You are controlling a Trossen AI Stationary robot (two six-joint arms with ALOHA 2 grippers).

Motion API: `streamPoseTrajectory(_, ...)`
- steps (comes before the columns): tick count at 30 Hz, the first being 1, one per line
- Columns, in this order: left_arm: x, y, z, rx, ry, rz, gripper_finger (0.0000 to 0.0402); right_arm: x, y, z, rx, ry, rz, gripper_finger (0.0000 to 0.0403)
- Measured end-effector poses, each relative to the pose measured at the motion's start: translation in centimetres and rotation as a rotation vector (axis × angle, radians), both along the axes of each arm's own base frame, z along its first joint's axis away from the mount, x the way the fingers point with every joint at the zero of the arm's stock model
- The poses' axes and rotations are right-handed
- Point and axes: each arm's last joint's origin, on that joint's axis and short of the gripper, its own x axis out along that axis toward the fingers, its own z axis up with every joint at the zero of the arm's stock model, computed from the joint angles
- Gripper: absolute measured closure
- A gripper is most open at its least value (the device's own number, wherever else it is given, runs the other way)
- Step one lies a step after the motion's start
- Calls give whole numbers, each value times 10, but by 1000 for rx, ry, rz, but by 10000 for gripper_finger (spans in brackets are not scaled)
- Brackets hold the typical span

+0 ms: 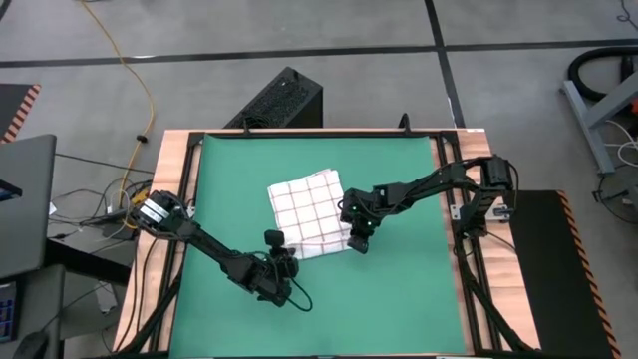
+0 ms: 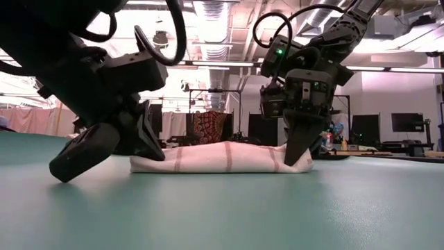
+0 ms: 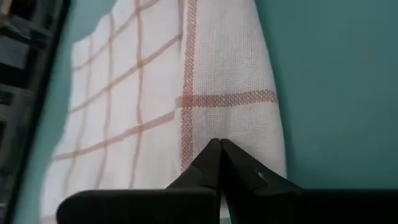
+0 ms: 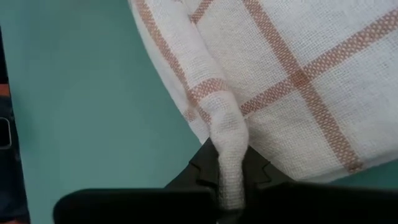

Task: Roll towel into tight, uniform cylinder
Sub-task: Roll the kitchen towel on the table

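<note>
The towel point(image 1: 311, 214) lay near the middle of the green mat point(image 1: 399, 289) on the bench point(image 1: 169, 160), mostly flat, its checked face upward. Its near edge appeared slightly raised and doubled in the low view, but no roll had formed that could be confirmed.

The right pincer point(image 1: 358, 242) stood at the towel's near right corner, clenched on a pinched ridge of cloth; the right wrist view showed the fabric gathered between the fingers point(image 4: 200, 167). The left pincer point(image 1: 282, 267) sat just beside the towel's near left corner, clenched with nothing between its fingers point(image 3: 208, 163); its tips lay at the hem, and contact with the cloth could not be established.

Judgement: the step in hand was the taking up of the near edge to begin the first turn. Only one corner was secured. The next move would call for the left pincer to release, take the near left corner, and for both to carry the edge evenly toward the far side, keeping the fold straight and tight. An uneven lift would risk a skewed, tapered roll.
</note>
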Motion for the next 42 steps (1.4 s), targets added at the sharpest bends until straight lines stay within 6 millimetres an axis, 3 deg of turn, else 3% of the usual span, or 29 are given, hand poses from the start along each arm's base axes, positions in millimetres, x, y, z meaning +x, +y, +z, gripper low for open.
streamPoseTrajectory(9, -7, 11, -12, -78, 32, 53, 401, 1, 2, 4, -69, -79, 116, 306)
streamPoseTrajectory(18, -9, 12, -13, -88, 50, 61, 401, -7, -2, 28, -279, -115, 95, 242)
streamPoseTrajectory(25, -9, 12, -14, -92, 53, 63, 401, -10, -6, 43, -326, -184, 111, 199)
streamPoseTrajectory(30, -9, 12, -14, -93, 56, 66, 401, -7, -9, 46, -386, -240, 157, 198)
streamPoseTrajectory(34, -10, 13, -14, -98, 54, 75, 401, -8, 1, 55, -440, -295, 238, 212)
streamPoseTrajectory(38, -10, 13, -14, -100, 55, 75, 401, -14, 17, 71, -509, -467, 285, 237)
streamPoseTrajectory(42, -10, 12, -14, -102, 52, 76, 401, -33, 39, 66, -574, -609, 275, 274)
